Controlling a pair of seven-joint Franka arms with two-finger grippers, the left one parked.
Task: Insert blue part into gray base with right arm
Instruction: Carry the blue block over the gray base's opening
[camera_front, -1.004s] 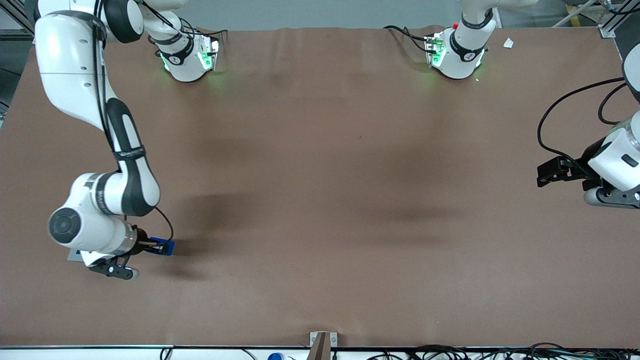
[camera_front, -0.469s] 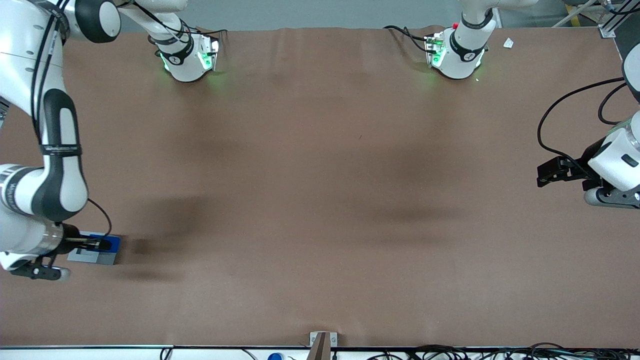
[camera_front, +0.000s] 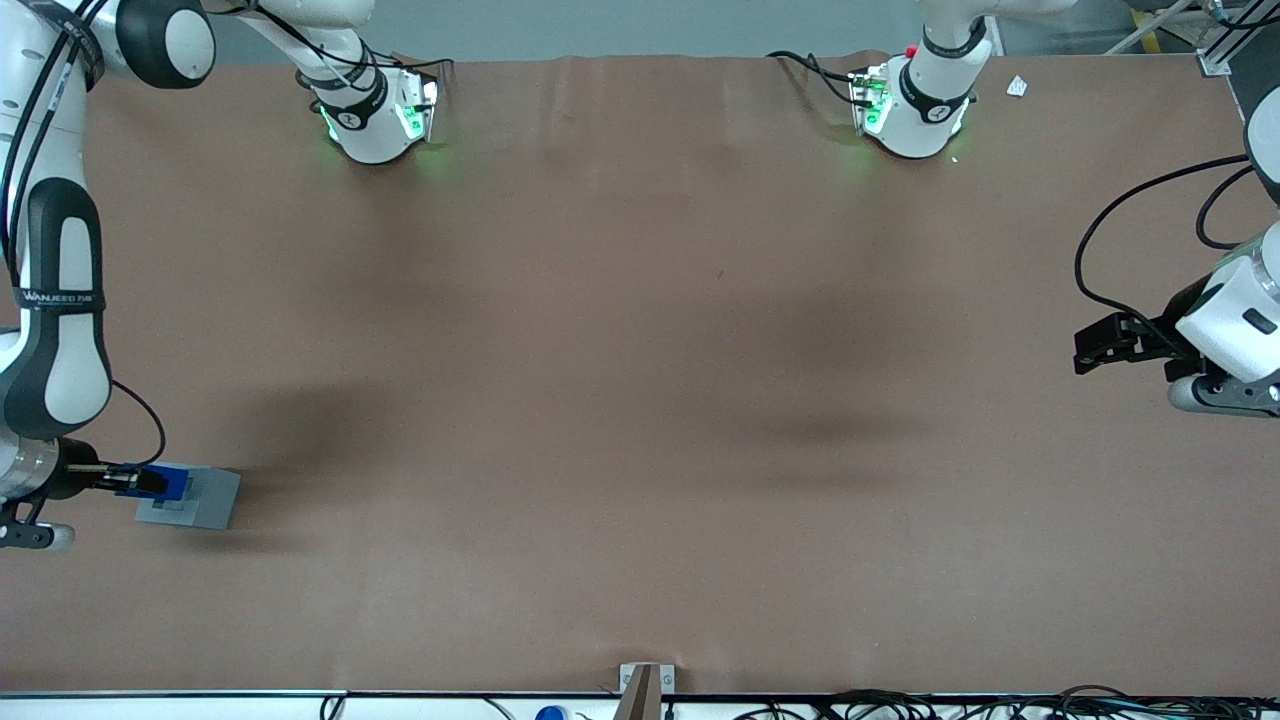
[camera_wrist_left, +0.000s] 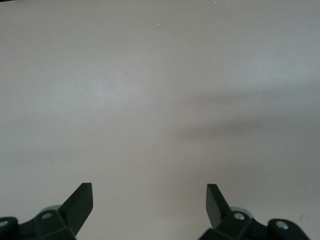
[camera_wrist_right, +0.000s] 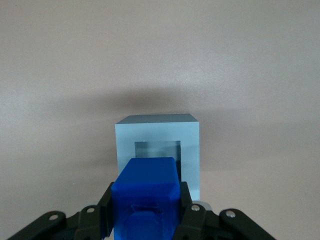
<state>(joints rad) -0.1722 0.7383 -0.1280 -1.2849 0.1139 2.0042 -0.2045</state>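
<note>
**Blue block poised over gray socket at the working arm's end of the table**

Blue plastic filled the fork of my gripper (camera_wrist_right: 150, 212), whose two black fingers were clamped on the sides of the blue part (camera_wrist_right: 146, 192) and held it clear of the brown table (camera_front: 640, 400). From the front camera, the blue part (camera_front: 168, 484) hung over the edge of the gray base (camera_front: 192, 497) that lay nearest the right arm (camera_front: 55, 330), at the working arm's end of the table. The wrist camera showed the square recess (camera_wrist_right: 157, 150) of the gray base (camera_wrist_right: 157, 137) partly uncovered, so I judged the block not yet centred above it.

I took the step in hand to be alignment just ahead of insertion. The next move, as I read it, called for a small shift toward the recess, squaring the block's edges with the opening, then a straight descent. Whether the stub faced downward I could not tell.
</note>
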